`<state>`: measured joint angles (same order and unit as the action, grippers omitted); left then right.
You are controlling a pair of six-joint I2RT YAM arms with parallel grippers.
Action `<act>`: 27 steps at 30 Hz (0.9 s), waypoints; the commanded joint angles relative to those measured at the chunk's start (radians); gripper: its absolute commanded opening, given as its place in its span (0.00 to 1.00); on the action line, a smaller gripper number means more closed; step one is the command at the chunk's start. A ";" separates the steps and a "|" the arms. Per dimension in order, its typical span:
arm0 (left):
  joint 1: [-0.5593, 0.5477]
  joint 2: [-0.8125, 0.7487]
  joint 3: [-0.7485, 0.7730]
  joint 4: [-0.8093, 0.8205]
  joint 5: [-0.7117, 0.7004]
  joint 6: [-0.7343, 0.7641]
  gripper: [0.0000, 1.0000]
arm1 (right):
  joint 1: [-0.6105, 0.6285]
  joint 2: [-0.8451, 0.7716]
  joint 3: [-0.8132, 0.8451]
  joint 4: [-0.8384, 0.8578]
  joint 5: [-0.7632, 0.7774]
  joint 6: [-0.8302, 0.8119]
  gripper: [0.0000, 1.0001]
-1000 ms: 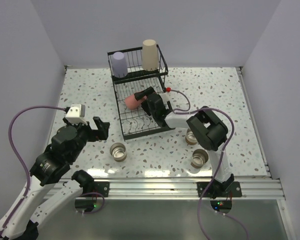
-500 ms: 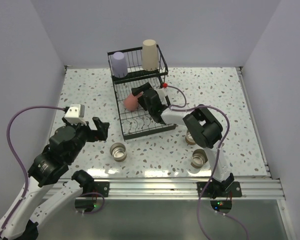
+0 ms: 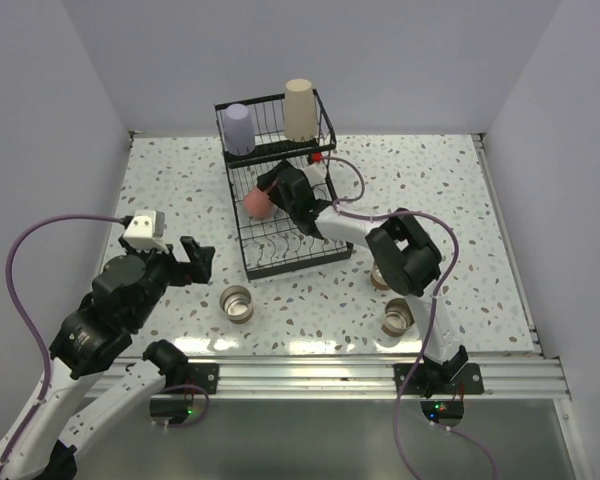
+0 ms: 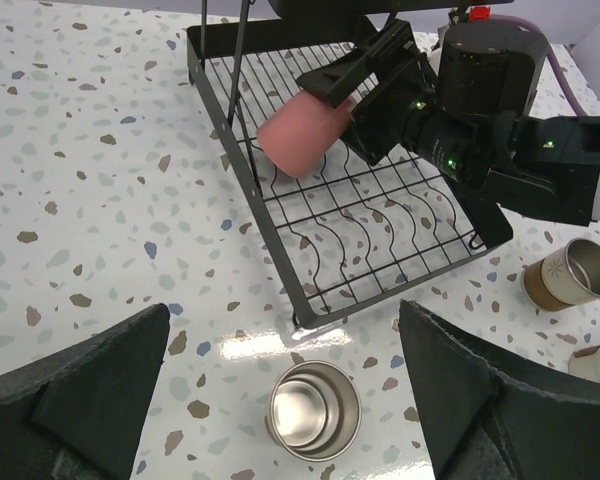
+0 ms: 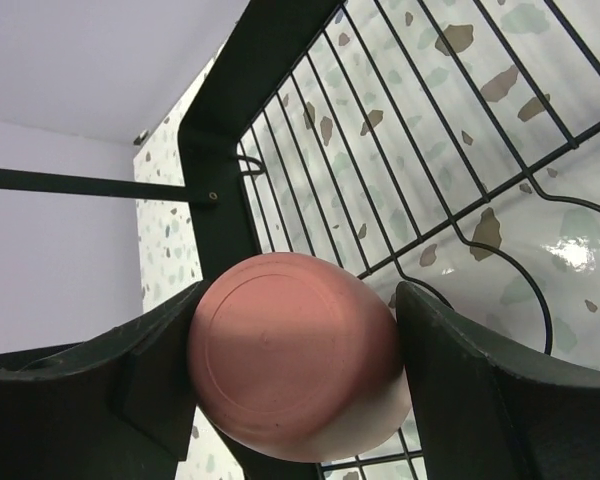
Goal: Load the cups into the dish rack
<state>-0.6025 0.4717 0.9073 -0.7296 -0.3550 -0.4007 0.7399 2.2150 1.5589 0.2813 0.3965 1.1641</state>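
Note:
The red-pink cup lies on its side over the lower tray of the black wire dish rack, near its left rail. My right gripper reaches in from the right, and both fingers press against the cup's sides. In the upper basket a lavender cup and a tall beige cup stand upside down. One short metallic cup stands upright on the table before the rack. My left gripper hovers wide open above it, holding nothing.
Two more short metallic cups stand right of the rack, beside the right arm's elbow. The right arm's purple cable loops over the rack's right side. White walls close in the speckled table.
My right gripper has pushed farther up and left along the lower tray, and its fingers have come together onto the red-pink cup. The left arm has barely shifted.

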 commanded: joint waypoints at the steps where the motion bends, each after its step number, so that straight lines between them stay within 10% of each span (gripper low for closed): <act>1: -0.003 -0.008 0.035 -0.013 -0.022 0.007 1.00 | 0.047 0.005 0.102 -0.034 -0.033 -0.066 0.68; 8: -0.002 -0.028 0.035 -0.016 -0.050 -0.012 1.00 | 0.076 0.020 0.162 -0.109 -0.045 -0.110 0.88; 27: -0.003 -0.050 0.035 -0.027 -0.084 -0.030 1.00 | 0.153 -0.037 0.227 -0.261 -0.010 -0.221 0.98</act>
<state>-0.6025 0.4267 0.9092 -0.7483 -0.4213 -0.4110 0.8448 2.2555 1.7245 0.0586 0.3607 1.1084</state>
